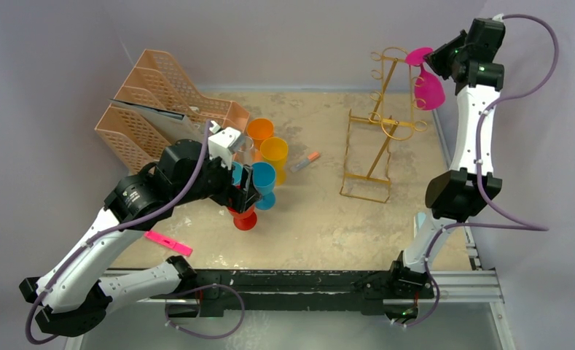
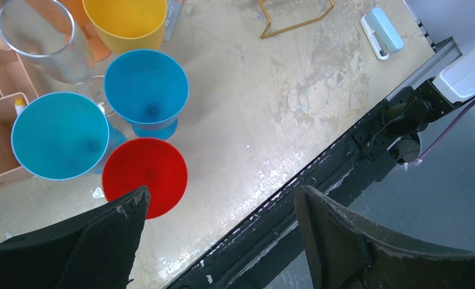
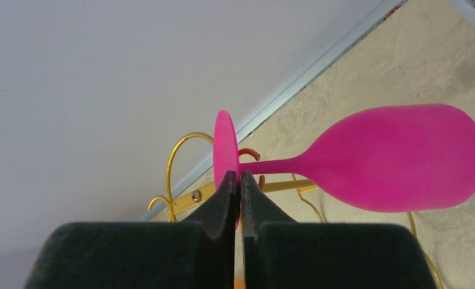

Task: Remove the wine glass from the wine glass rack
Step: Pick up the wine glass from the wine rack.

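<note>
A pink wine glass [image 1: 428, 86] hangs upside down at the top right of the gold wire wine glass rack [image 1: 381, 124], which stands at the back right of the table. My right gripper [image 1: 436, 60] is shut on the glass's flat foot [image 3: 224, 147]; its bowl [image 3: 403, 158] points away from the fingers. The rack's gold hooks [image 3: 177, 153] show just behind the foot. My left gripper [image 2: 220, 198] is open and empty, hovering over a red glass [image 2: 144, 174] near the table's front left.
Several coloured glasses stand left of centre: two blue [image 2: 145, 90], yellow [image 1: 274, 152], orange [image 1: 259, 130], one clear [image 2: 39, 36]. A peach lattice file organiser [image 1: 153, 102] is at the back left. A pink marker [image 1: 167, 242] lies front left, an orange-tipped pen [image 1: 304, 161] mid-table.
</note>
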